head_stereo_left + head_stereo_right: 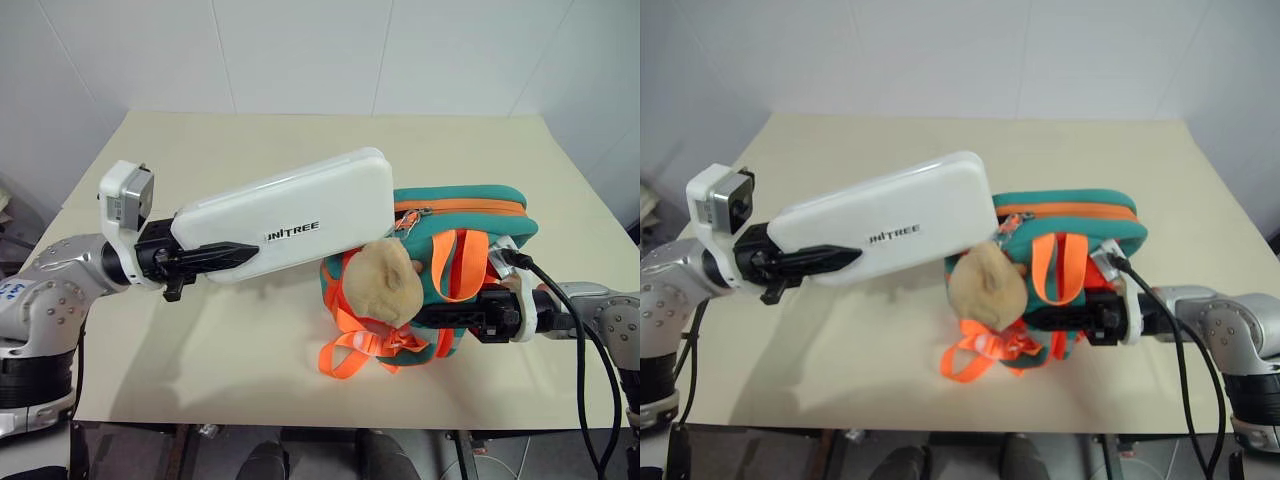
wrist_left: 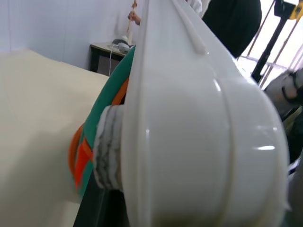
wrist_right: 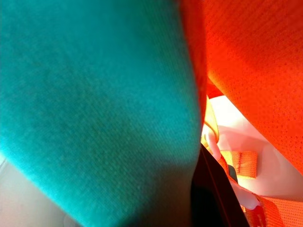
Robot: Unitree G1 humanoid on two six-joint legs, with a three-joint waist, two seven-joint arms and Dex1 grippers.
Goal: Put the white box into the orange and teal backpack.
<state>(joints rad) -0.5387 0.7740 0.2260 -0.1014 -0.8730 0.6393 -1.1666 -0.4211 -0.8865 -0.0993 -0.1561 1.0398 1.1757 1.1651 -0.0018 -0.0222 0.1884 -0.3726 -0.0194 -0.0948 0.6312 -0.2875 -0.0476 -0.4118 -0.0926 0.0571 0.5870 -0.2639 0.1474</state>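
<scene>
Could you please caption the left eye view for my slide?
Left gripper holds the white box above the table; right gripper grips the backpack.

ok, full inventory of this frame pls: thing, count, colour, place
box: 1, glossy white with dark lettering, held up over the table's left-middle, its far end by the backpack's top.
backpack: 1, teal with orange zip band, straps and loops, on the table right of centre.
plush toy: 1, tan, on the backpack's front, facing the robot.
table: 1, beige top, against a white wall.
side table: 1, dark, by the wall in the left wrist view.
person: 1, dark clothing, beyond the box in the left wrist view.
left gripper: 1, black fingers, shut on the box's near end.
right gripper: 1, black, shut on the backpack's right side.
</scene>
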